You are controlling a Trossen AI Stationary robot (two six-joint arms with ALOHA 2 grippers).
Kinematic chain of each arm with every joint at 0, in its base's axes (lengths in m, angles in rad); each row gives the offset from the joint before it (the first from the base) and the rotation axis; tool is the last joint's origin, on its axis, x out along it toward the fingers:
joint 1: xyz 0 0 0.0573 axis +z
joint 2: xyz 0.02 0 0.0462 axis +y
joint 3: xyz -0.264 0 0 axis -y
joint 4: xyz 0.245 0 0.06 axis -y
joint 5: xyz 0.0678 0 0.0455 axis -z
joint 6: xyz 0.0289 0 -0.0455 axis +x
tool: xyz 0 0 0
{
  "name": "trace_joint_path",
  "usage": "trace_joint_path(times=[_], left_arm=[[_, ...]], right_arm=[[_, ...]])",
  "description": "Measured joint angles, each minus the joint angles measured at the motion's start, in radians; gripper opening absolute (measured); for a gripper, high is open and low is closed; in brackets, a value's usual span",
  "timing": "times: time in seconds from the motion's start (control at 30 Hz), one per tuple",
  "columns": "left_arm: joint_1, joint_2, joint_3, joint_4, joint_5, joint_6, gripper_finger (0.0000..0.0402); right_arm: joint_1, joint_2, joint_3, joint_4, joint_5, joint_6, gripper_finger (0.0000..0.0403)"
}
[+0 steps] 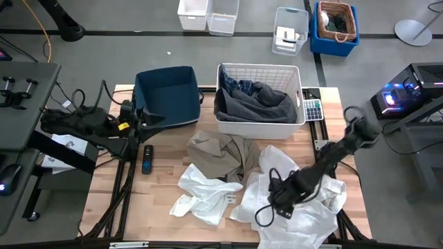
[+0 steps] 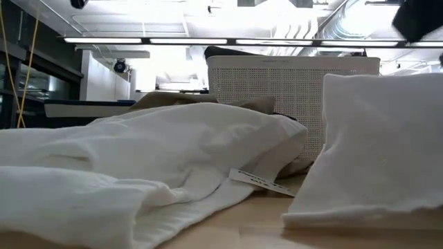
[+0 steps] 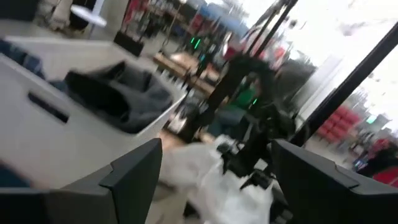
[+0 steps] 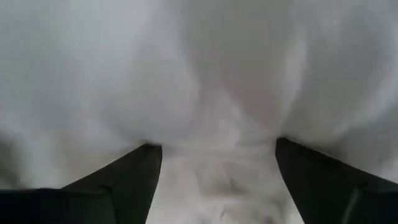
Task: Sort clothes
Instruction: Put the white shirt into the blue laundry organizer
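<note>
My right gripper [image 1: 275,200] is open, low over a crumpled white garment [image 1: 304,211] at the table's near right; in its wrist view [image 4: 214,149] white cloth fills the picture. A second white garment [image 1: 204,194] lies near the middle, and a tan one [image 1: 218,155] lies behind it. A dark grey garment [image 1: 266,104] and a blue-white plaid shirt [image 1: 239,86] lie in the white basket [image 1: 259,68]. My left gripper [image 1: 142,123] is open and empty beside the navy bin [image 1: 166,97]. My right gripper comes at the white garment from above, pointing down. Both open fingertips [image 4: 146,158] are still above the cloth, with nothing between them yet. The garment lies on the table. One layer or several, I cannot tell.
A black remote [image 1: 147,159] lies near the table's left edge. A calculator [image 1: 313,108] lies right of the basket. In the low view the white garments [image 2: 138,159] fill the foreground, with the basket [image 2: 291,90] behind them.
</note>
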Motion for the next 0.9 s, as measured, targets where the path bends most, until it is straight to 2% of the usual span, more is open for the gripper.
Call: trace_joint_path(times=[0.13, 0.27, 0.33, 0.37, 0.43, 0.53, 0.57, 0.6, 0.67, 0.77, 0.9], left_arm=[[0.0, 0.001, 0.0, -0.093, 0.002, -0.023, 0.0291], [0.0, 0.006, 0.0, -0.113, -0.008, -0.048, 0.0291], [0.0, 0.006, 0.0, -0.098, -0.019, -0.062, 0.0291], [0.0, 0.006, 0.0, -0.082, -0.029, -0.067, 0.0291], [0.0, 0.006, 0.0, -0.032, -0.045, -0.066, 0.0291], [0.0, 0.006, 0.0, 0.082, -0.07, -0.031, 0.0291], [0.0, 0.006, 0.0, 0.129, -0.079, -0.012, 0.0291], [0.0, 0.006, 0.0, 0.182, -0.083, 0.01, 0.0291], [0.0, 0.006, 0.0, 0.307, -0.087, 0.065, 0.0291], [0.0, 0.005, 0.0, 0.509, -0.08, 0.162, 0.0291], [0.0, 0.005, 0.0, 0.712, -0.078, 0.28, 0.0291]], right_arm=[[0.001, 0.157, 0.0, 0.068, 0.012, 0.018, 0.0312], [-0.009, 0.285, 0.008, 0.136, -0.084, -0.018, 0.0311], [-0.019, 0.323, 0.017, 0.139, -0.114, -0.016, 0.0297], [-0.023, 0.326, 0.017, 0.14, -0.125, -0.007, 0.0281], [-0.033, 0.327, 0.017, 0.141, -0.122, 0.002, 0.0223], [-0.055, 0.327, 0.017, 0.129, -0.117, -0.011, 0.0075], [-0.063, 0.313, 0.012, 0.132, -0.111, -0.036, 0.0044], [-0.067, 0.299, 0.008, 0.136, -0.095, -0.053, 0.0039], [-0.081, 0.255, 0.012, 0.135, -0.036, -0.072, 0.0039], [-0.098, 0.158, 0.048, 0.091, 0.128, -0.099, 0.0039], [-0.133, -0.046, 0.166, 0.081, 0.171, -0.157, 0.0039]])
